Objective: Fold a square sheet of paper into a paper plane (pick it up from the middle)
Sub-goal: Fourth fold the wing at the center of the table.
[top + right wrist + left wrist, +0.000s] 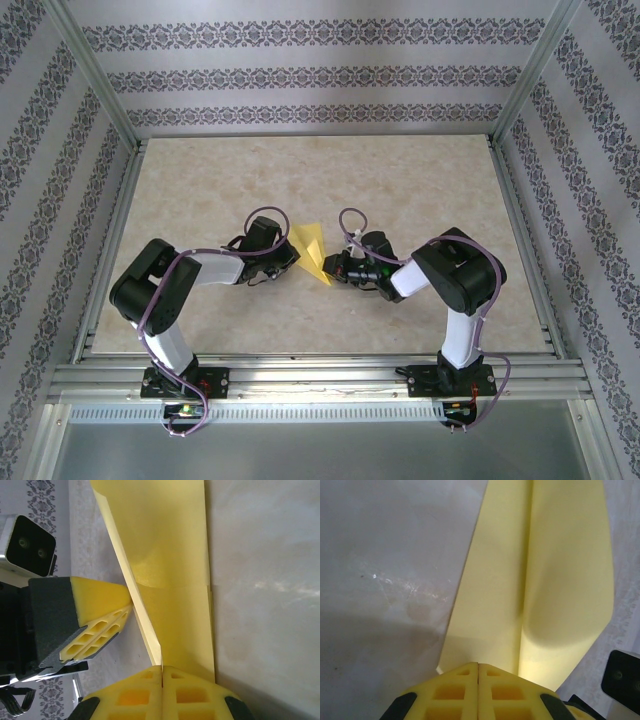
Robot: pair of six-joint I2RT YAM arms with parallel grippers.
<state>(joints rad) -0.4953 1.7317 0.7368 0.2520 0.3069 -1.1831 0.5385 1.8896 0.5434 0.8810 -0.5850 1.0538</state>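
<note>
The paper plane (pixel 312 248) is a yellow sheet folded into a narrow pointed shape, lying mid-table between the two arms. My left gripper (pixel 293 256) is at its left side and my right gripper (pixel 332 272) at its near point. In the left wrist view the yellow pads (pixel 478 665) are pressed together at the near edge of the paper plane (pixel 560 580), whose centre crease runs away from them. In the right wrist view my right gripper (pixel 163 669) is shut on a raised flap of the paper plane (pixel 170 555). The left gripper (pixel 129 602) pinches that same flap from the left.
The marbled beige tabletop (pixel 400 190) has free room behind and to both sides of the paper. Patterned walls and aluminium frame rails (pixel 310 378) enclose it. The two wrists sit close together, with the left wrist's camera (pixel 30 550) well away from the right fingers.
</note>
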